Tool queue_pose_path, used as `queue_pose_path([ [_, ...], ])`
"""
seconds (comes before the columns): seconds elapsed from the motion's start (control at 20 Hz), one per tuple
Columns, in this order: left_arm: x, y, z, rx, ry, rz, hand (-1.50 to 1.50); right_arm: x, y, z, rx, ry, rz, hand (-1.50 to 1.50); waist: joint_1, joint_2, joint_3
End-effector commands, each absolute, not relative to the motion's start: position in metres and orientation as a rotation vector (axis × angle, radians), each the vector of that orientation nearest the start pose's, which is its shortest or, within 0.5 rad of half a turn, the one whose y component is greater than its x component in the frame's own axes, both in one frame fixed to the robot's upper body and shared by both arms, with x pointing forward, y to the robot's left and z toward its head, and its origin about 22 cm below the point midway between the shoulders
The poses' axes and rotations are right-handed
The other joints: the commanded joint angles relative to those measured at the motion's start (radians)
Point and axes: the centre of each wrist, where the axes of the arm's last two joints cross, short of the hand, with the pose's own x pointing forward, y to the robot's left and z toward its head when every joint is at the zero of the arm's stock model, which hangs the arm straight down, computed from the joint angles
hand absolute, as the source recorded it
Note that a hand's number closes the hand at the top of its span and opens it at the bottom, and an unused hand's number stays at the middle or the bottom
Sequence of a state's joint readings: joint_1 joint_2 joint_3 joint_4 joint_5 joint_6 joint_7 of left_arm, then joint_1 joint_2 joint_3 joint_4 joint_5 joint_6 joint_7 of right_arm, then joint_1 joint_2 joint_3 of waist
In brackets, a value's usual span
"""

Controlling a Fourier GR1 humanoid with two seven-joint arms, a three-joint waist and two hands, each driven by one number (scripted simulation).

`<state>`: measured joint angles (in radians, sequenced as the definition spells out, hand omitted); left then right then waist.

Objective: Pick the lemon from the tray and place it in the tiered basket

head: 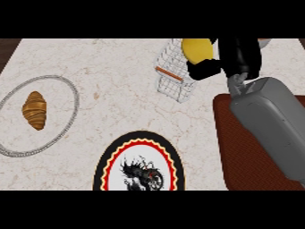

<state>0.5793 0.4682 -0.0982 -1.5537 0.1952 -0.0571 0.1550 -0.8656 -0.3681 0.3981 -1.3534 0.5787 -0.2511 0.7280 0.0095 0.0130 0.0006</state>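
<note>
**Yellow lemon held at the wire basket, not yet set down**

Yellow against black, the lemon (pixel 196 49) sits in the right hand (pixel 237 56), whose fingers and thumb close around it from the right and from below. It is off the tray (pixel 234 147) and shows right at the upper rim of the tiered basket (pixel 173 78), by the counter's (pixel 115 62) far edge, right of the middle. Whether it touches the wire cannot be told. The hold looks chosen to bring the fruit in over the basket's open top, so the release seems to be the step left.

The grey forearm (pixel 277 129) stretches from the near right corner across the brown tray, which lies along the counter's right edge. That puts the pick-up spot directly under the reach.

A rimmed plate (pixel 56 127) by the left edge carries a croissant (pixel 34 110), well apart from the basket. A black, red and yellow decorated plate (pixel 138 152) is cut by the near edge, about midway. Both look like bystanders to this task.

Counted: one lemon, one croissant, one tiered basket, one tray, two plates. One hand shows; the left hand is out of view.
</note>
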Motion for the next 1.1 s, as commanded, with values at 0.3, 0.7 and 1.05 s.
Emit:
queue_pose_path([
  [0.3,0.165,0.316,0.006,0.073,-1.338,-0.122,0.0,0.38,-0.117,0.181,-0.975,-1.668,0.515,-1.5,-0.021,0.001,-0.002],
  [0.7,0.163,0.314,0.001,0.063,-1.348,-0.094,0.0,0.387,-0.102,0.181,-0.861,-1.697,0.323,-1.5,-0.019,0.001,0.0],
  [1.05,0.158,0.313,-0.002,0.069,-1.335,-0.087,0.0,0.389,-0.1,0.212,-0.67,-1.764,0.013,-1.5,-0.046,-0.01,0.004],
])
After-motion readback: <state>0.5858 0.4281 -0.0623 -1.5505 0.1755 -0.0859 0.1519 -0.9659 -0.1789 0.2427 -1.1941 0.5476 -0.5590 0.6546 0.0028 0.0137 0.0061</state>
